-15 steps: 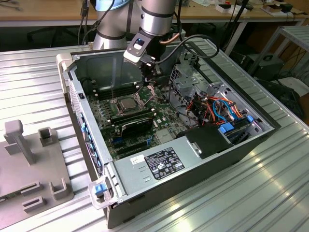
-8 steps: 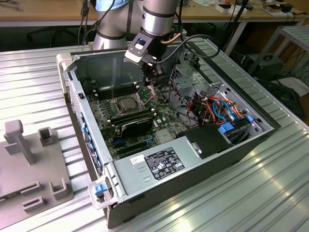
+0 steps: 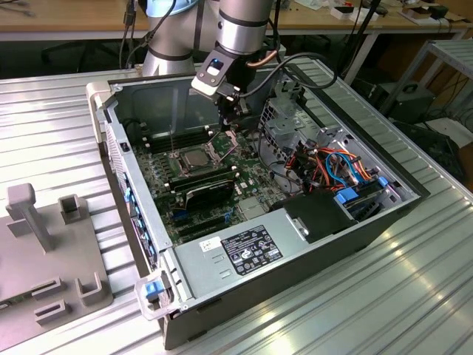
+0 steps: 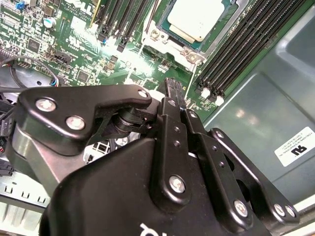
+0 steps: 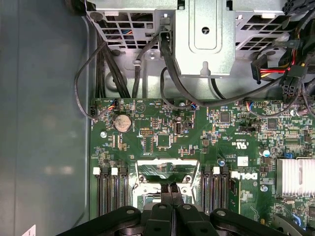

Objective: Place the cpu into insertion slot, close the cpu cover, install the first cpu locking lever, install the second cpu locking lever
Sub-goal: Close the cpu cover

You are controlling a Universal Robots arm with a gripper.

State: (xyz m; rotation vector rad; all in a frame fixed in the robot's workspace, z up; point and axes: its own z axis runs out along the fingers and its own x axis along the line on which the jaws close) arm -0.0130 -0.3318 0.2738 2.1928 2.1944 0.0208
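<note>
Jaws are seen shut: fingertips [image 5: 166, 189] are pressed together in the first wrist view, w/ nothing made out between them. They are held low over the board, at the free end of the opened cpu cover, some way off from the slot. Only one arm is fitted, so no choice of side is raised.

The cpu [image 4: 194, 19] is seated in the slot: flat, square, matt silver-grey top, as seen in the second wrist view. The cover [image 4: 156, 35], a thin bright metal frame, is tilted up, not yet down round the cpu. Beside the slot, toward the exterior view's left, a thin wire lever [image 3: 173, 142] is stood upright, long axis vertical, so it is judged not yet latched.

Long black mem. slots [image 5: 110, 189] are laid either side of the slot, parallel to the fingers. Beyond the slot a green board [image 5: 128, 140] w/ a round coin cell [image 5: 122, 122] is seen, then dark cables [image 5: 113, 69] and a perforated steel cage [image 5: 204, 39].
</note>
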